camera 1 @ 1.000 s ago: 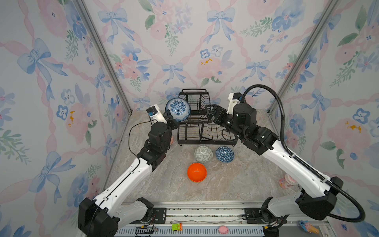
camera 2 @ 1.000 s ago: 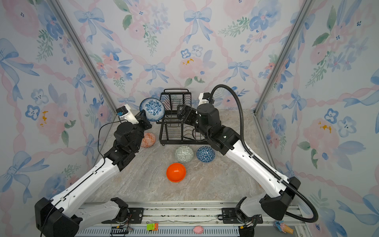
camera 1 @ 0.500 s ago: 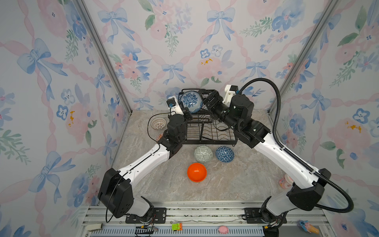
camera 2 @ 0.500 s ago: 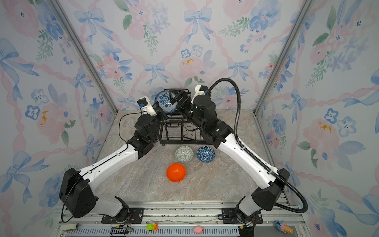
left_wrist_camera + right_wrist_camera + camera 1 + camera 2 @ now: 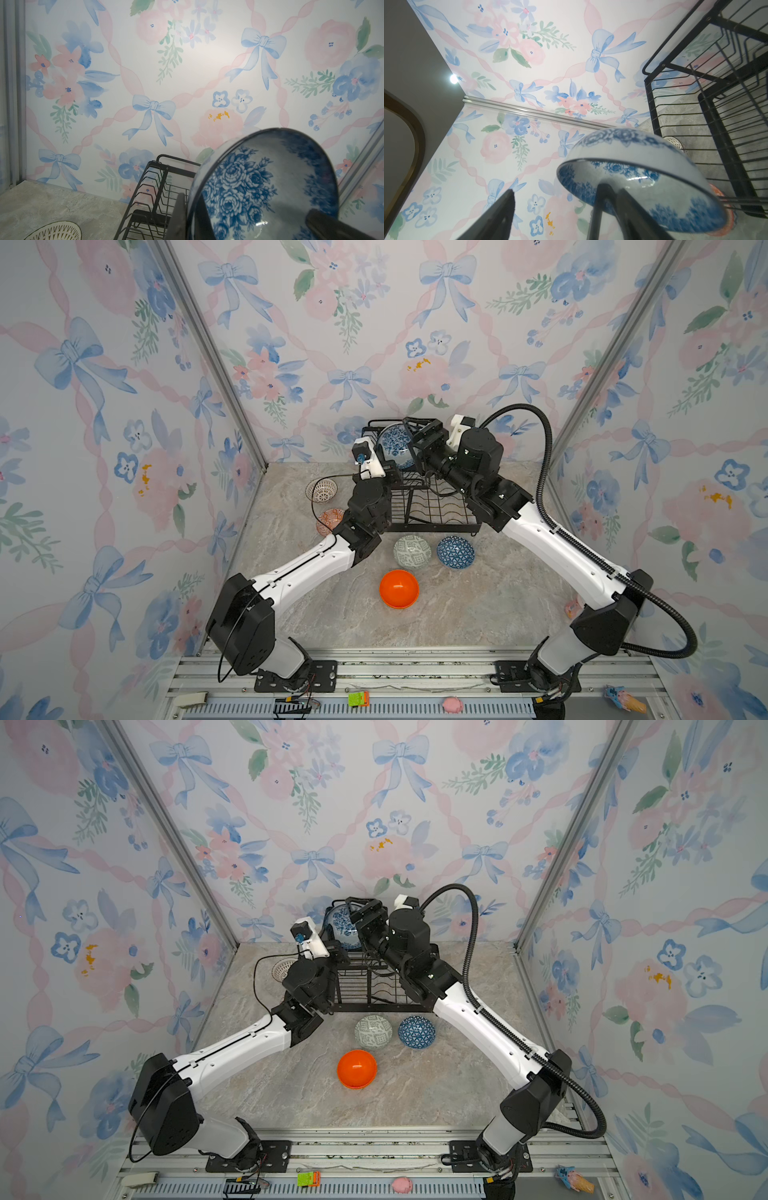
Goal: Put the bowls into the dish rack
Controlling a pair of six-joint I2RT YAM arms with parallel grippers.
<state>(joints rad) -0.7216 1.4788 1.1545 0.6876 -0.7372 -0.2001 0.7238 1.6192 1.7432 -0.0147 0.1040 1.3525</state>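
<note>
Two grippers meet at the blue-and-white bowl, tilted beside the raised basket of the dish rack. The left wrist view shows my left gripper pinching its rim; the right wrist view shows my right gripper spread wide.

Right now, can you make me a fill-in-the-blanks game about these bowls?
The left pincer grips the blue-and-white bowl by its ___.
___ bowls sit on the table.
The plain bowl nearest the front is ___.
Missing words: rim, five, orange.
</note>
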